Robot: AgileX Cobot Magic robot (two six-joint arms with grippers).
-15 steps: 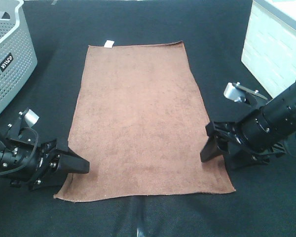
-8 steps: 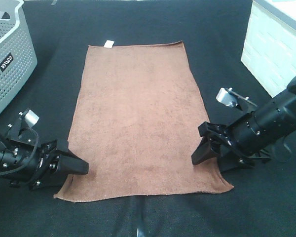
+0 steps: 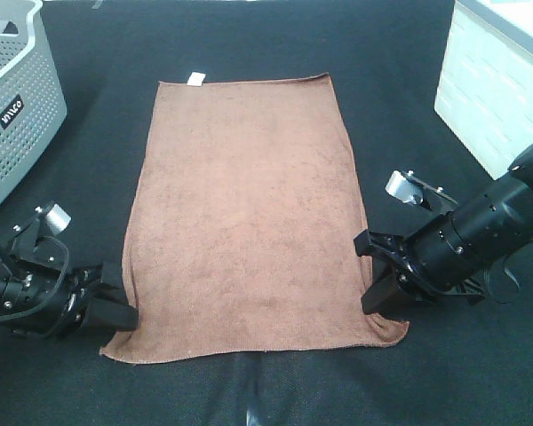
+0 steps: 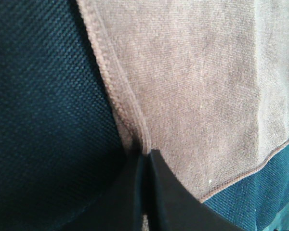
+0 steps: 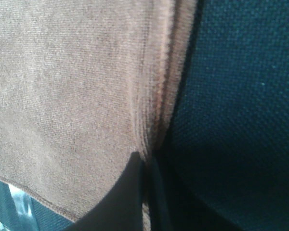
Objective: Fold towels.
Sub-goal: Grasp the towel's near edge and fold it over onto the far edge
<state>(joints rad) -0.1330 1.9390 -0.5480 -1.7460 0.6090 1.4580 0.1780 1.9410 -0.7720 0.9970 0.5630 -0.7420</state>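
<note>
Towel [image 3: 249,213] lies flat on the black counter [image 3: 400,106], long sides running away from the robot, white tag [image 3: 194,79] at the far short edge.

Left arm [image 3: 35,288]: left jaws are pressed together on the left hem [image 4: 126,103], just beside the near corner. Stitching runs straight into the pinch.

Right arm [image 3: 480,235]: right jaws are clamped together on the right hem [image 5: 156,96] near the near corner, where the cloth bunches into a narrow ridge.

Edges: the far edge is straight. The near edge is slightly wavy, and the near right corner is drawn inward.

Room: wide black margins lie along both long sides and beyond the far edge. The grey basket [image 3: 18,115] at far left and the white box [image 3: 497,89] at far right both sit well apart from the towel.

Hidden: the jaw tips cover the gripped bits of hem. Arms, basket and box are cut off by the frame. How far the cloth reaches in between the jaws cannot be made out.
</note>
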